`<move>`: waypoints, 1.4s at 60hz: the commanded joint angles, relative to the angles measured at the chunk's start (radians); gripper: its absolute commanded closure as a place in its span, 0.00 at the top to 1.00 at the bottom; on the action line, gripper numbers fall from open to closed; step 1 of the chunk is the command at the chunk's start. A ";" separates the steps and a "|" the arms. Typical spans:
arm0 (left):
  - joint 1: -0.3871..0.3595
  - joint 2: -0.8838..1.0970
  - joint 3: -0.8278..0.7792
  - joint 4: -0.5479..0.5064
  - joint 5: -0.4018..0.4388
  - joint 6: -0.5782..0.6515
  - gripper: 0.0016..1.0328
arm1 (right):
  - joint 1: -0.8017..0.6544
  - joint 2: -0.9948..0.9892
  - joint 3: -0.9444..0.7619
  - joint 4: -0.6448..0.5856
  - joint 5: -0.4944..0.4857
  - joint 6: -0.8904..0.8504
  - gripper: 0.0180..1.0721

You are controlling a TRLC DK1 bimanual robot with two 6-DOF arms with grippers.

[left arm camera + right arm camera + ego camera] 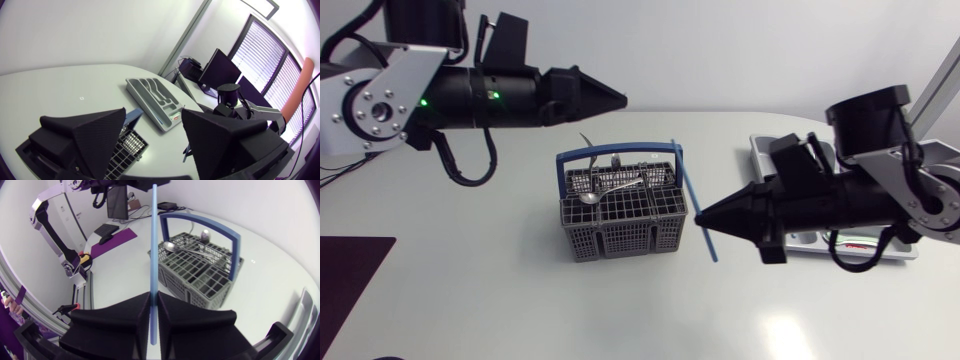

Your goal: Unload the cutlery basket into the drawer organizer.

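Observation:
The grey cutlery basket [620,222] with a blue handle stands mid-table, with a spoon lying across its top. My right gripper [700,218] hovers just right of the basket, shut on a thin blue stick [692,192]. In the right wrist view the blue stick [154,240] runs straight out from between the closed fingers [135,311], with the basket [200,275] ahead. My left gripper [617,99] hangs above and behind the basket. Its fingers [100,127] stand open and empty. The grey drawer organizer [155,97] lies at the right, partly hidden behind my right arm.
A dark purple mat [350,262] lies at the table's front left edge. Bare white tabletop surrounds the basket in front and behind.

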 commanded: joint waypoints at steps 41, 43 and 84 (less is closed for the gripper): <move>0.002 -0.193 -0.181 -0.156 -0.264 0.421 0.86 | -0.621 0.355 0.107 -0.028 0.089 -0.166 0.05; -0.008 -0.207 -0.193 -0.156 -0.278 0.435 0.86 | -0.621 0.377 0.119 -0.010 0.110 -0.144 0.05; -0.032 -0.380 -0.414 -0.144 -0.374 0.651 0.86 | -0.530 0.746 0.345 0.128 0.423 0.094 0.05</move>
